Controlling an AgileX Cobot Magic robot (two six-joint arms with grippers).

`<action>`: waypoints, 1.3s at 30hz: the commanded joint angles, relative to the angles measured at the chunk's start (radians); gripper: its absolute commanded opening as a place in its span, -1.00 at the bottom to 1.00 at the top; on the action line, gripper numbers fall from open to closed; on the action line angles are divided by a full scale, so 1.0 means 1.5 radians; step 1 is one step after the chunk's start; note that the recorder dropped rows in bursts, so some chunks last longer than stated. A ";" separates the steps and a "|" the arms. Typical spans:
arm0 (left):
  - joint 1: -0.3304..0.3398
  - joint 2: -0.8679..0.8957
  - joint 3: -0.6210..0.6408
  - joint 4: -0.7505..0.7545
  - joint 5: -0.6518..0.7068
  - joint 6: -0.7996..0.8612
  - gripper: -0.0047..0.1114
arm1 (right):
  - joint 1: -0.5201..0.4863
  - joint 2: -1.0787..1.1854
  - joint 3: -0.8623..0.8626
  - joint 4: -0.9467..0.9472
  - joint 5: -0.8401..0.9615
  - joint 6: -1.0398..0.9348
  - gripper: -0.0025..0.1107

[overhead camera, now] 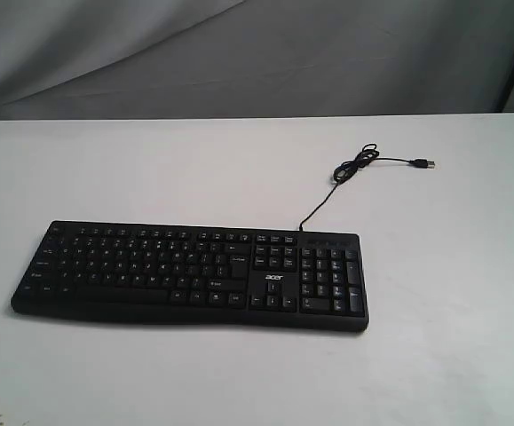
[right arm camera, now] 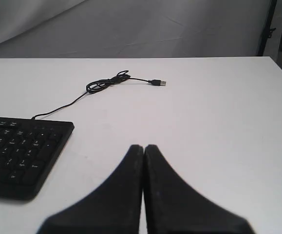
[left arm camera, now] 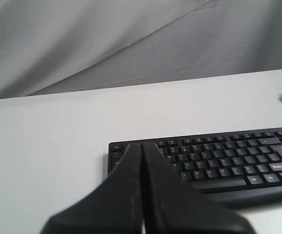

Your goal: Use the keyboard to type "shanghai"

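The black keyboard [overhead camera: 190,275] lies flat on the white table [overhead camera: 452,337], its number pad to the right and an acer logo beside it. Neither arm shows in the exterior view. In the left wrist view my left gripper [left arm camera: 141,145] is shut with nothing in it, its tips in front of the left end of the keyboard [left arm camera: 218,163]. In the right wrist view my right gripper [right arm camera: 143,146] is shut and empty over bare table, to the right of the number pad end of the keyboard [right arm camera: 24,156].
The thin black USB cable [overhead camera: 356,167] runs from the keyboard's back edge to a loose coil and ends in a plug [overhead camera: 423,163] on the table. Grey cloth [overhead camera: 239,53] hangs behind the table. A dark stand [right arm camera: 266,29] rises at the far right corner.
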 commanded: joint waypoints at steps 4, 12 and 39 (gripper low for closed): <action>-0.003 -0.002 0.003 0.001 -0.003 -0.002 -0.92 | -0.004 -0.005 0.003 -0.007 0.000 -0.002 -0.96; -0.003 -0.002 0.003 0.001 -0.003 -0.002 -0.92 | -0.004 -0.005 0.003 -0.007 0.000 -0.002 -0.96; -0.003 -0.002 0.003 0.001 -0.003 -0.002 -0.92 | -0.004 0.127 -0.324 -0.120 -0.454 0.400 -0.96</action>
